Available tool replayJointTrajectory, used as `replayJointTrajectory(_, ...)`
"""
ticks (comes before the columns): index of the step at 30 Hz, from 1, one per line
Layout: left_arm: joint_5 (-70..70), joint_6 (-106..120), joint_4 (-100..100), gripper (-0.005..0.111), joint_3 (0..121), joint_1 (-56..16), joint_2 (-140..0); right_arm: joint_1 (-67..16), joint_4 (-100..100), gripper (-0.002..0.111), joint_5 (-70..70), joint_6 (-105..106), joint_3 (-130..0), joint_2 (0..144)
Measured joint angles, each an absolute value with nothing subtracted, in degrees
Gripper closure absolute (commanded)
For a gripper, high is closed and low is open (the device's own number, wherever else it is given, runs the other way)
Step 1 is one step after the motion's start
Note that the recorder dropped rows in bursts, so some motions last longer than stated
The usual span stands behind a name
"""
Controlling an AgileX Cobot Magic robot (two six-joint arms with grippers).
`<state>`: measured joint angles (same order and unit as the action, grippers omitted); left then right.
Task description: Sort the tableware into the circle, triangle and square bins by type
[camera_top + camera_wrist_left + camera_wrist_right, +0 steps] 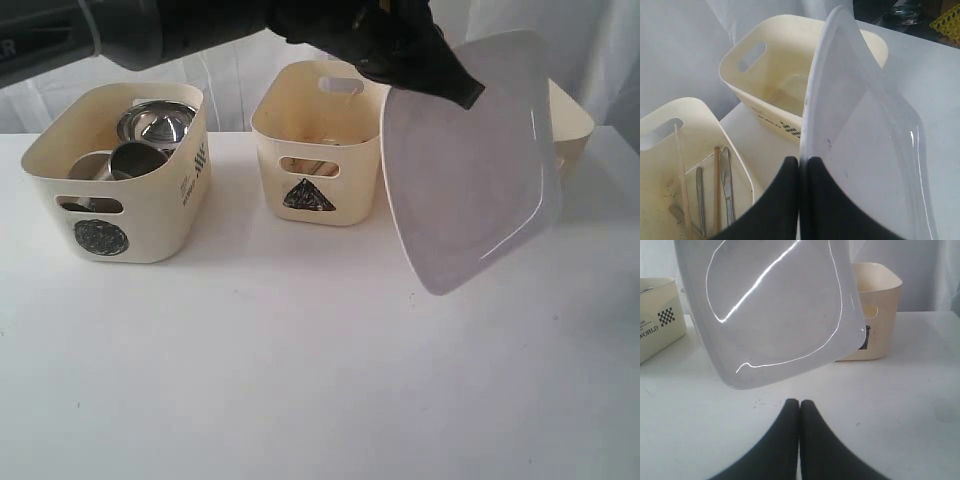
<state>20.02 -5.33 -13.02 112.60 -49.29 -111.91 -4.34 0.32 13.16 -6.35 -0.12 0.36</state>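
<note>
The large white rounded-square plate [470, 160], smooth and glossy with a raised rim, hung tilted on edge clear of the table [300, 380]. It was in front of the cream plastic square bin [572, 120] and just beside the triangle bin [270, 150]. The left end effector [801, 162] was clenched on the plate's upper rim, one black finger on each face. The left arm [120, 35] reached in from the upper left, across the top. The right end effector [799, 402] was fully closed and empty, well above the table, facing the plate.
</note>
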Motion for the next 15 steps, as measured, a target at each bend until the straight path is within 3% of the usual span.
replayJointTrajectory(15,16.68,-5.46,-20.08,0.107,112.6,-49.29,-111.91,-4.34,0.32,0.108,13.16,-6.35,-0.12,0.36)
